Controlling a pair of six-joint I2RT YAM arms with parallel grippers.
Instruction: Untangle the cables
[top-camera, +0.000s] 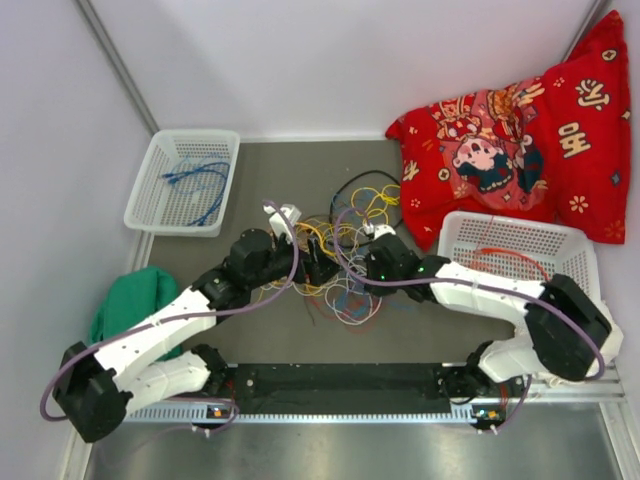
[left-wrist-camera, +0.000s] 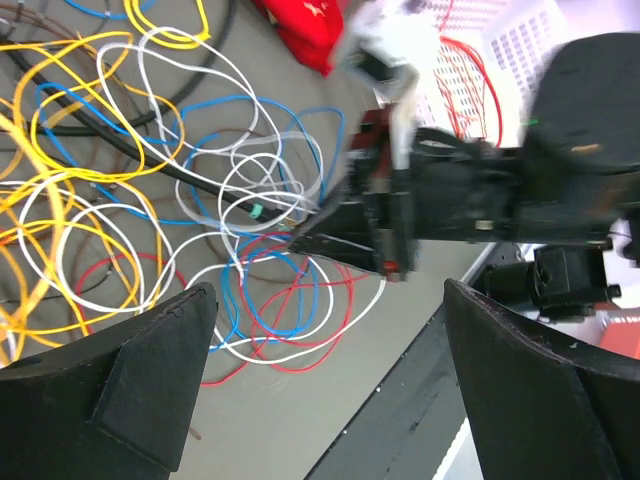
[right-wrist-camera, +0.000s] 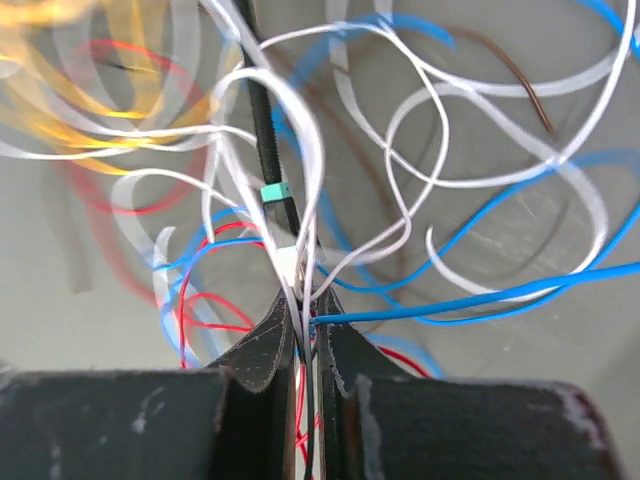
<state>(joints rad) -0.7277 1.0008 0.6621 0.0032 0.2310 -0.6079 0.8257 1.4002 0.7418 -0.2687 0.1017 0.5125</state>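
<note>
We count two arms over one tangle of cables (top-camera: 340, 262) in the middle of the tabletop (top-camera: 260, 165), with yellow, white, blue, red and black loops. Our right gripper (right-wrist-camera: 305, 312) is pinched tight on a few white strands (right-wrist-camera: 300, 190) of that tangle, and one blue wire (right-wrist-camera: 480, 300) runs off from its fingertips. Our left gripper (left-wrist-camera: 328, 292) is spread wide above the loops and holds nothing. There are two white baskets. The far-left basket (top-camera: 150, 195) holds blue cable (top-camera: 200, 180), and the right basket (top-camera: 565, 245) holds one red loop (top-camera: 510, 255). One red cushion (top-camera: 520, 140) lies far right, and one green cloth (top-camera: 135, 300) lies near left.
</note>
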